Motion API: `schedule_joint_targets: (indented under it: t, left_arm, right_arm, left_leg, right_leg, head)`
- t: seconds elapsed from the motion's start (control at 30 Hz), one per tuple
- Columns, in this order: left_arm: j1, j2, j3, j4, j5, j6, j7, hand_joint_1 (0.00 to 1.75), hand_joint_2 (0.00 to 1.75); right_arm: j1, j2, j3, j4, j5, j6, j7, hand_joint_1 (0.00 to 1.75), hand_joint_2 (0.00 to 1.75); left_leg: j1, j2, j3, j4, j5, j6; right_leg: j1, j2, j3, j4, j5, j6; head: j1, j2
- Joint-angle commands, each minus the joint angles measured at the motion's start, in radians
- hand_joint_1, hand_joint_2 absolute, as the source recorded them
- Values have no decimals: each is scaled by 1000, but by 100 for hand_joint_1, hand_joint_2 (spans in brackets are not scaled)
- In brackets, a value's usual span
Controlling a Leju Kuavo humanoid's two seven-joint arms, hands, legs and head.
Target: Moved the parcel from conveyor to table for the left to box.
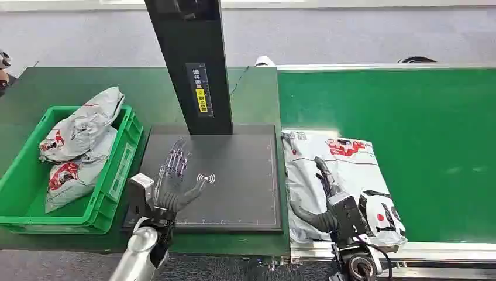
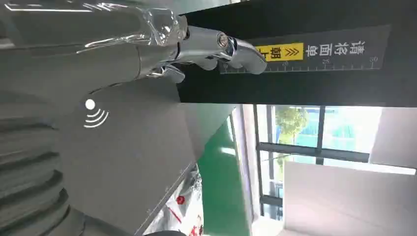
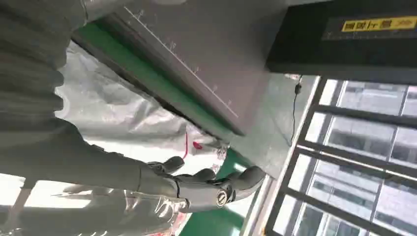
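A grey plastic parcel with red and black print lies flat on the green conveyor belt, at its left end beside the dark scanner plate. My right hand hovers over the parcel's near half, fingers stretched out and holding nothing; the right wrist view shows the right hand above the parcel. My left hand is spread open above the plate's left part, empty; the left wrist view shows the left hand in front of the black post.
A green crate at the left holds two more grey parcels. A black post with a yellow label rises from the plate's far edge. The belt runs bare to the right.
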Motion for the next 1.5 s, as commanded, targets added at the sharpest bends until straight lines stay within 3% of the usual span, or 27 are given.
schedule_joint_targets:
  t: [0.03,0.13,0.3,0.5,0.63,0.73,0.97,1.1,1.13,1.17,1.5]
  left_arm:
    - [1,8,18,6,-12,-3,21,0,175]
    - [5,3,17,-5,-21,-8,36,0,175]
    - [0,-3,16,2,-24,-10,45,0,175]
    - [-18,2,1,49,-25,-17,43,0,175]
    - [-40,8,-14,79,-24,-19,39,0,175]
    - [-53,9,-19,91,-20,-17,40,0,175]
    - [-86,12,-29,122,-8,-13,48,0,175]
    - [-84,16,-29,119,-5,-8,48,0,175]
    - [-79,18,-29,112,-3,-6,48,0,175]
    - [-72,20,-28,104,0,-3,47,0,175]
    - [-37,39,-21,59,17,12,47,0,175]
  right_arm:
    - [-59,-15,-18,68,226,-216,171,0,175]
    - [-73,-41,-60,83,396,-289,301,0,175]
    - [-98,-68,-111,120,481,-281,355,0,175]
    - [-144,-127,-167,258,548,-194,410,0,175]
    - [-177,-170,-157,383,614,-81,473,0,175]
    - [-212,-202,-135,472,678,-61,515,0,175]
    - [-325,-272,-71,672,722,39,468,0,175]
    - [-345,-293,-57,700,727,45,452,0,175]
    - [-352,-294,-54,710,727,42,451,72,175]
    - [-359,-298,-41,714,733,34,441,175,175]
    - [-402,-303,16,720,714,26,394,175,175]
  left_leg:
    - [0,3,1,0,0,0]
    - [0,2,1,0,0,1]
    - [0,0,0,0,0,1]
    - [0,0,2,-1,1,1]
    - [0,-1,1,0,0,1]
    - [0,0,1,0,0,1]
    - [0,1,1,0,1,1]
    - [0,0,2,1,1,1]
    - [0,0,3,1,1,1]
    - [1,0,2,1,2,2]
    - [0,1,1,3,3,3]
  right_leg:
    - [1,1,1,-1,1,-1]
    - [1,0,1,-1,1,0]
    - [0,-1,1,-1,1,0]
    - [0,-1,2,-2,1,0]
    - [0,-1,2,-2,1,0]
    - [0,-1,2,-1,1,0]
    - [0,-1,1,-2,2,1]
    - [1,-1,3,-1,2,1]
    - [0,-1,4,-1,2,1]
    - [1,-2,3,-2,3,2]
    - [0,-1,4,-2,5,5]
  head:
    - [0,0]
    - [0,0]
    - [0,0]
    - [0,0]
    - [0,0]
    - [0,0]
    - [0,0]
    - [0,0]
    - [0,0]
    - [0,0]
    - [0,0]
